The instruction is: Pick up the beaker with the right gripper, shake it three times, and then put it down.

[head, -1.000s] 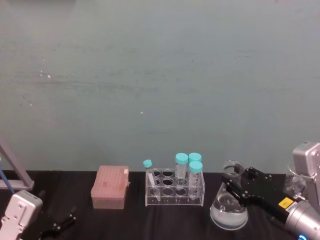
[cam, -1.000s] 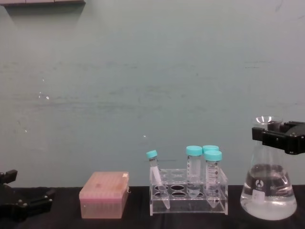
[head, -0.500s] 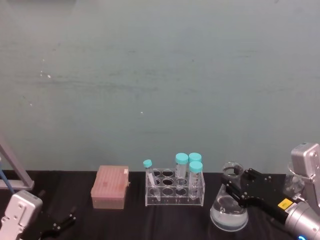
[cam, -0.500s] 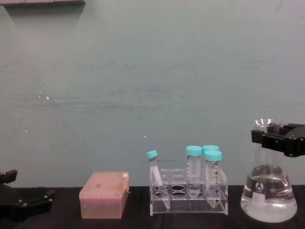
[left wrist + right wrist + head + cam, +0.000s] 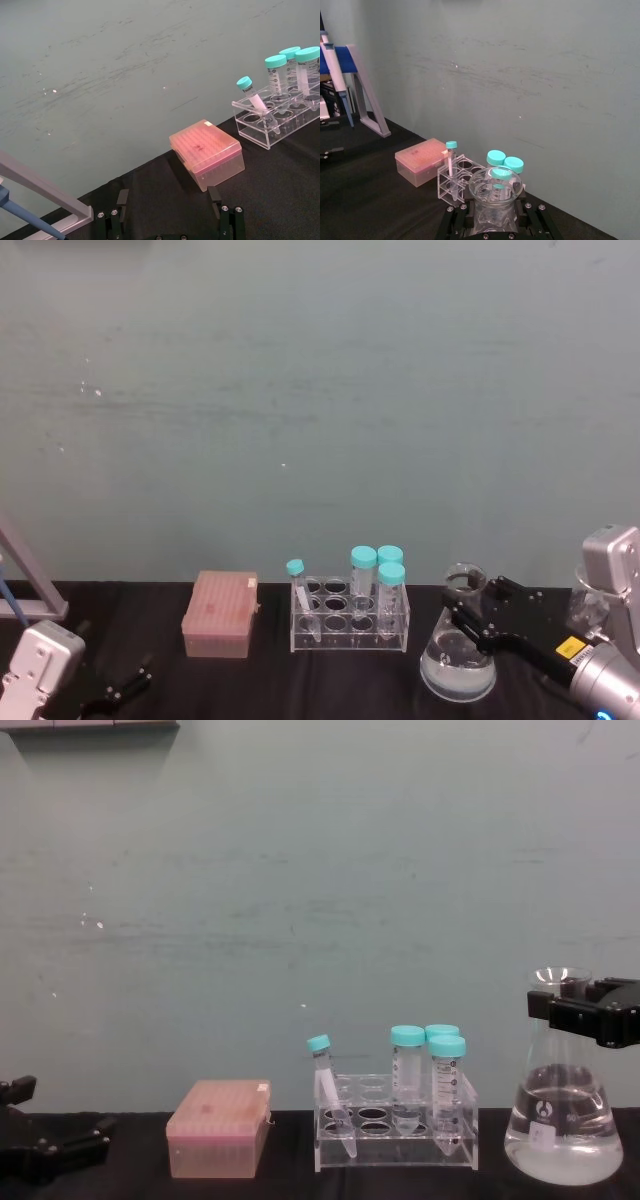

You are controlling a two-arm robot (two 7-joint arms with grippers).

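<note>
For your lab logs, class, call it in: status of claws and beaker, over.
Right claw shut on beaker neck. Beaker upright, liquid inside, base at table level. Left claw open, parked at left. Tube rack stands apart.

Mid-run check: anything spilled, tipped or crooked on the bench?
Only the small tube leans aslant in the rack; the three larger tubes stand upright. The beaker is upright, the right gripper clamped at its neck; no spill visible. The left gripper is parked far left.

Left end effector (image 5: 168,194), fingers apart, left of pink box (image 5: 207,159)
</note>
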